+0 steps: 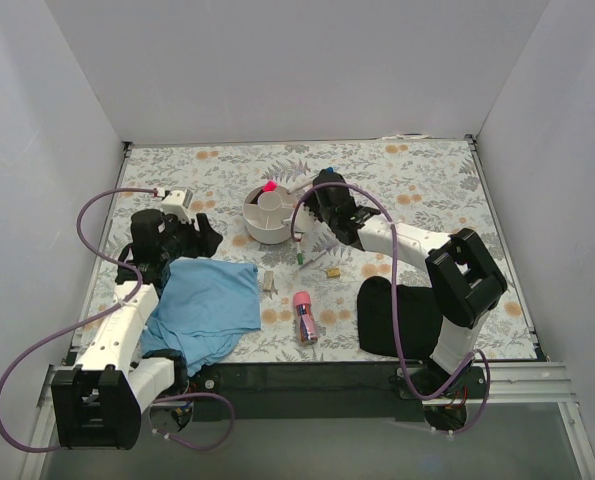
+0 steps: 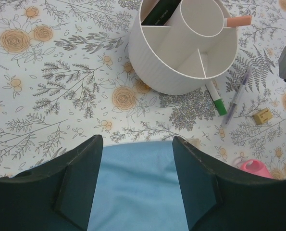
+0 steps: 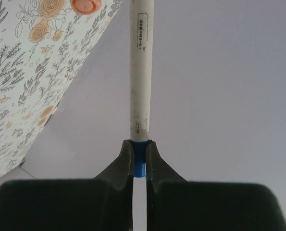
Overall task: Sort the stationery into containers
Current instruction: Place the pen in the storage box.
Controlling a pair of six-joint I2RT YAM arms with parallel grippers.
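**Right tool pinches a white pen beside the organiser; left tool spread over the blue cloth**

The right tool [image 3: 139, 144] is pressed together on the blue end of a white pen [image 3: 142, 72]. The pen's barrel runs straight out ahead of the fingertips, with the pale wall [image 3: 219, 96] behind it. Far up the barrel is a small boxed label with printed characters, and there is a fainter mark just ahead of the fingers. Both are too small to read. In the overhead view this tool is raised above the table, and the white organiser [image 1: 270, 228] stands just to its left.

The left tool [image 2: 137, 139] is spread wide and grips nothing. The blue cloth [image 2: 138, 192] lies beneath and between its fingers [image 2: 78, 183]. The floral table [image 2: 61, 72] stretches ahead of it, and the organiser stands there too, ahead and a little to the right. A pink highlighter [image 2: 239, 21] pokes out over the organiser's far rim, and a dark item sits in its left rear compartment. No brand name or writing can be made out on the organiser.

A green-capped marker [image 2: 216, 98] lies at the organiser's near base, with its cap toward the tool. A thin pen [image 2: 238, 96] lies just to the right of the marker. Further right is a brass piece [image 2: 263, 115]. A pink tube [image 2: 253, 167] shows beside the left tool's right finger, which partly hides it. A black cloth [image 1: 397, 315] lies well behind the right tool, near its arm's base.
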